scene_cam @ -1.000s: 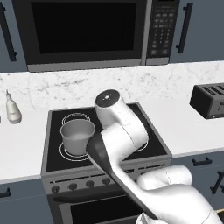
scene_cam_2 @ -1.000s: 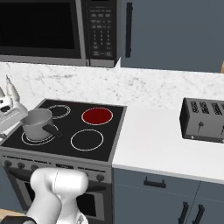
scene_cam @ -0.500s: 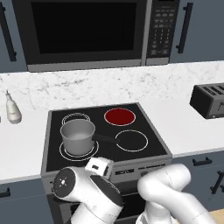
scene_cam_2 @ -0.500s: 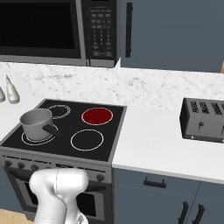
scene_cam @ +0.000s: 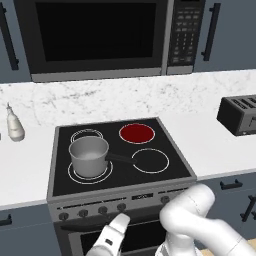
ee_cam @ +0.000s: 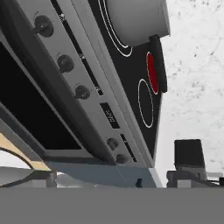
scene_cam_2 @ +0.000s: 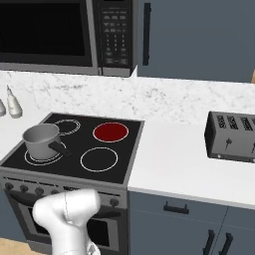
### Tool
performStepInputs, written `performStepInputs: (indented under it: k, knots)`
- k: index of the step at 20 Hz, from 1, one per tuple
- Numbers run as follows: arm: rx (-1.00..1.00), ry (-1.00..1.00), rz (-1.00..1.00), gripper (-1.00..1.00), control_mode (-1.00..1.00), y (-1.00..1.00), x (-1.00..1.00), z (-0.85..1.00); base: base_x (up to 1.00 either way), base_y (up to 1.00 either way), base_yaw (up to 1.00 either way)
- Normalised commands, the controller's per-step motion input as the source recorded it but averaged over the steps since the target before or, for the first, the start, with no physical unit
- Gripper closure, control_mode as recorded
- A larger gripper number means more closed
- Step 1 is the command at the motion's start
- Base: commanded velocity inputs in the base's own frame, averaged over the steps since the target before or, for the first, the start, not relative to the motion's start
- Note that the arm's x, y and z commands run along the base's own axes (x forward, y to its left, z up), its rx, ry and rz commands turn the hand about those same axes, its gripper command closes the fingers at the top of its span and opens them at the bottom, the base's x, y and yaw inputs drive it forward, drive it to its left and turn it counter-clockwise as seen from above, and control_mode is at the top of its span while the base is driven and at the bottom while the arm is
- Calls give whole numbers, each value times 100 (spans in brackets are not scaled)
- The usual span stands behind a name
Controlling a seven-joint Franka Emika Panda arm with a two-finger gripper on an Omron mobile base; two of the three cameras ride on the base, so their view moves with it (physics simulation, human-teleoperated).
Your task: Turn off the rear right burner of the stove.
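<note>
Hand view looks up along the stove's (ee_cam: 94, 83) knob panel; base views show the rear right burner (scene_cam: 137, 133) glowing, gripper (scene_cam: 111, 239) spread open.

You get flat, even rendered light with no clear source and only weak shadows. The stove (scene_cam: 120, 150) glass shows no glare, and the burner (scene_cam: 137, 133) at its rear right glows solid red. Left of it, the pot (scene_cam: 89, 156) has soft shading. Both base views look slightly soft and pixelated. From the hand, the stove's front panel is steeply tilted and stretched by perspective.
</note>
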Motion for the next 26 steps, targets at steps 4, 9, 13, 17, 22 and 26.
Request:
performStepInputs:
  k: [4, 9, 13, 17, 22, 26]
  knots:
    - [12, -35, 4, -100, -100, -3, 3, -30, 0, 0, 0]
    - [29, -29, 0, -100, -100, -12, 2, -1, 0, 0, 0]
    - [28, -23, 0, -100, -100, -15, 5, 0, 0, 0, 0]
    - [32, -19, 4, -100, -100, -6, 5, 0, 0, 0, 0]
    - [17, -9, 3, -100, -100, 0, 28, 0, 0, 0, 0]
    - [-2, 0, 0, -100, -100, -1, 22, -7, 0, 0, 0]
